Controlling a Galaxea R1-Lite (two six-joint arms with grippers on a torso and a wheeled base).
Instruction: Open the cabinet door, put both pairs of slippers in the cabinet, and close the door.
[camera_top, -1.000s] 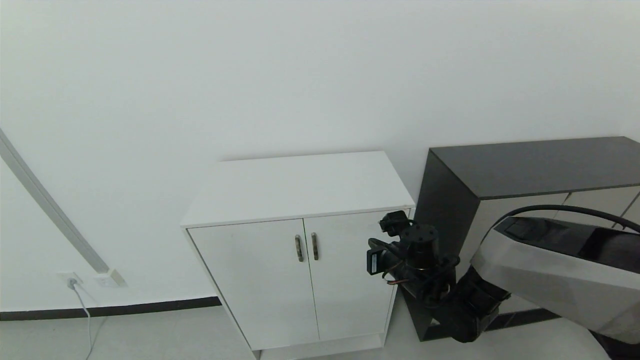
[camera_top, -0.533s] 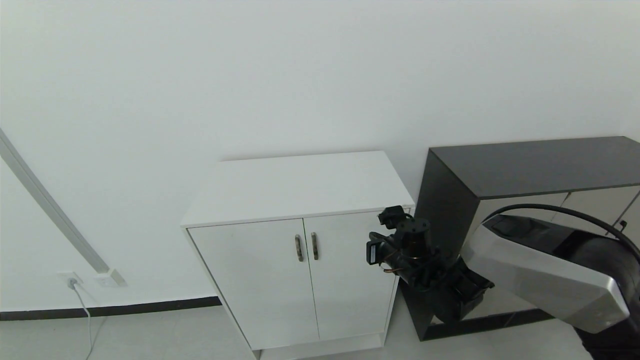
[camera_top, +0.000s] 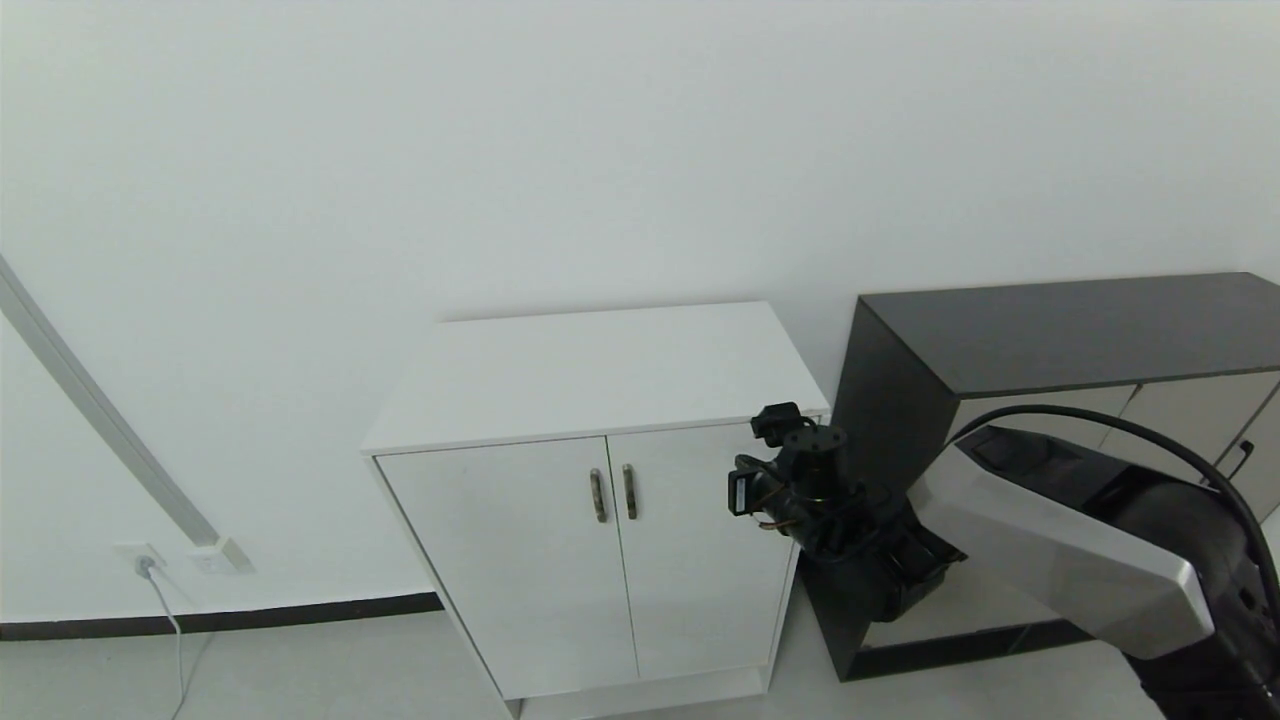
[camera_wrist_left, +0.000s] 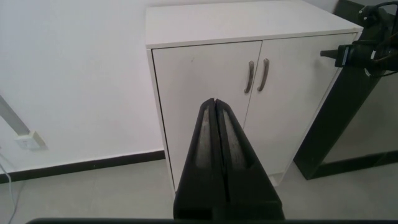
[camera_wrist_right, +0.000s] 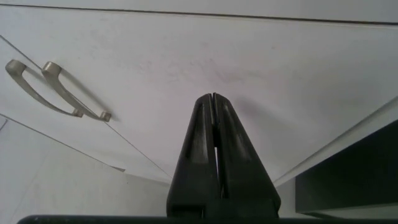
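**Inspector:** Room first. A plain white wall (camera_top: 500, 150) stands behind a pale floor (camera_top: 300, 670), with a black skirting strip (camera_top: 220, 620) along the joint. What stands against it?

**Assistant:** Two units, side by side and touching or nearly so. The wider is a dark sideboard (camera_top: 1050, 330) on the robot's right. To its left is the white cabinet (camera_top: 600, 370), upright on the floor with its back to the wall.

**Inspector:** Condition of the cabinet?

**Assistant:** Both doors are shut and flush. The left door (camera_top: 510, 570) and right door (camera_top: 690, 570) meet at the centre seam.

**Inspector:** The arms?

**Assistant:** The right arm (camera_top: 1050, 540) reaches across the sideboard's front. The right gripper (camera_wrist_right: 214, 102) is just in front of the upper part of the right door, between the handles and the door's outer edge. Its fingers are pressed together and hold nothing. I cannot tell whether it touches the door. The left gripper (camera_wrist_left: 215, 106) hangs well back from the cabinet, facing the left door, and is likewise pressed together and empty.

**Inspector:** Fittings?

**Assistant:** Two metal bar handles (camera_top: 598, 496) stand upright, one on each side of the seam.

**Inspector:** Minor items?

**Assistant:** A grey conduit (camera_top: 100, 420) slants down the wall to a socket (camera_top: 140, 558) low on the robot's left, and a cable (camera_top: 170, 620) drops from it to the floor.
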